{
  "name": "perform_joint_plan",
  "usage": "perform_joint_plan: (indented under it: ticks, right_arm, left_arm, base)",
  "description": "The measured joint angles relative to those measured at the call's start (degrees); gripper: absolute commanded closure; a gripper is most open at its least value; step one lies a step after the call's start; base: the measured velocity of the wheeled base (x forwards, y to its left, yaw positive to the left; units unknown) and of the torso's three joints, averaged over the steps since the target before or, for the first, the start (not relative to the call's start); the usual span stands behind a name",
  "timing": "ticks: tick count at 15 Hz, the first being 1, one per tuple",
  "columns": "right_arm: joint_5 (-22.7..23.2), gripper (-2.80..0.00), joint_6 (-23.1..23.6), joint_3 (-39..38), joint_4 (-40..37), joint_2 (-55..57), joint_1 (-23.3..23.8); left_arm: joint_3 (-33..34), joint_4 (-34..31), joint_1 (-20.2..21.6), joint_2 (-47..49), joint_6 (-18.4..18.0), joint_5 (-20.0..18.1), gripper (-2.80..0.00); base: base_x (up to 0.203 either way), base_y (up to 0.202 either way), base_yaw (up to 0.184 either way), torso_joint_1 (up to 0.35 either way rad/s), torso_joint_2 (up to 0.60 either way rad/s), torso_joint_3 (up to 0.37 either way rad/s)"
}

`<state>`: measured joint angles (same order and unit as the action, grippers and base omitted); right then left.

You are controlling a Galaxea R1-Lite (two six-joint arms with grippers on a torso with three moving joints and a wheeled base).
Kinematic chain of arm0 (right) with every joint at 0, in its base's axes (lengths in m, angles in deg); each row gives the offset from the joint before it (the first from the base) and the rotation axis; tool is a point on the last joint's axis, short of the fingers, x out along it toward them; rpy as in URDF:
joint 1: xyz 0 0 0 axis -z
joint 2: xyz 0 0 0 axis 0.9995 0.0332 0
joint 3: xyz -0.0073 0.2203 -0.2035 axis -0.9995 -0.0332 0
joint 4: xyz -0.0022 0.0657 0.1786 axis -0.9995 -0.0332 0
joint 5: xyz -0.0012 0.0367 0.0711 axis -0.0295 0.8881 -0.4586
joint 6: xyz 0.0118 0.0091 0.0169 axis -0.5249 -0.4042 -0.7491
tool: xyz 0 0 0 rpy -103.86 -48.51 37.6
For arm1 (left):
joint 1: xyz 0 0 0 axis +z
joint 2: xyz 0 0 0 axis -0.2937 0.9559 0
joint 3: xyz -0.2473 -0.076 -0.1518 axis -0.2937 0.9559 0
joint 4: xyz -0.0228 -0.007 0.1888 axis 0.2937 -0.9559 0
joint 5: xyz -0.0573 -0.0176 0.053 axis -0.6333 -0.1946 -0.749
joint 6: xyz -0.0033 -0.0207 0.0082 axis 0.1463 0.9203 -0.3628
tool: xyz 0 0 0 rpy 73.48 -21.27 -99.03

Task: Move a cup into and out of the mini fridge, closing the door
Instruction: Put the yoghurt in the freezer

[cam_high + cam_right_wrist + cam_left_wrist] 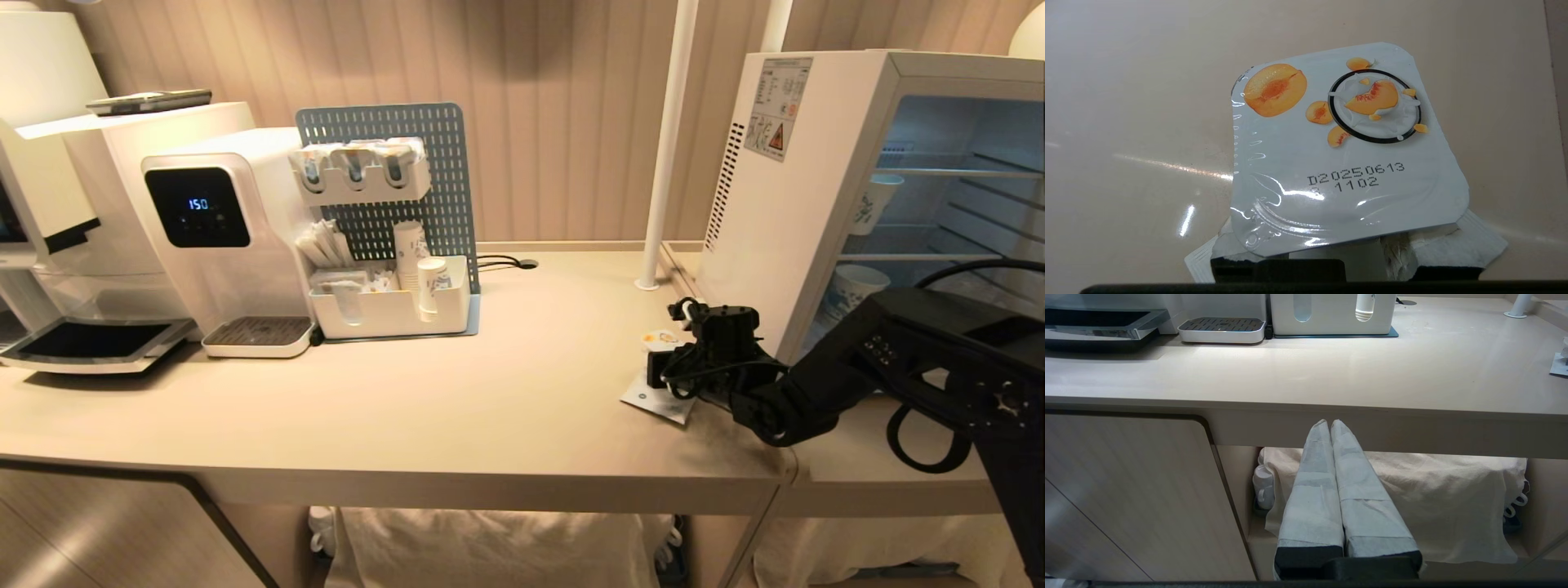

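Head view shows the right gripper (663, 366) low on the counter (490, 392) at centre right of the frame, its jaws partly closed around the cup (660, 338), which sits on a flat white sachet (649, 400) just left of the mini fridge (816, 188). The left gripper (1330, 426) hangs below the counter edge, fingers pressed together, holding nothing.

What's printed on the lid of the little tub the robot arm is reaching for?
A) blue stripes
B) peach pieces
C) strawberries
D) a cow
B: the right wrist view shows the cup with orange peach halves and slices pictured on its white peel lid, above a stamped code.
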<state>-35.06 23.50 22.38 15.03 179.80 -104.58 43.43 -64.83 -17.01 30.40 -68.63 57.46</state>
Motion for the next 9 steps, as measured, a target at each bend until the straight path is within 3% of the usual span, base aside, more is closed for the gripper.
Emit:
perform_joint_plan:
  ticks: [6, 9]
  right_arm:
    - [-2.0, 0.00, 0.3, -12.8, 2.4, -15.7, -0.1]
    - [-9.8, 0.00, 0.9, -18.7, -2.4, -29.9, -0.1]
  left_arm:
    - [0.0, 0.0, 0.0, 0.0, 0.0, 0.0, 0.00]
    - [0.0, 0.0, 0.0, 0.0, 0.0, 0.0, 0.00]
  base:
    - [0.000, 0.000, 0.000, 0.000, 0.00, 0.000]
    - [0.000, 0.000, 0.000, 0.000, 0.00, 0.000]
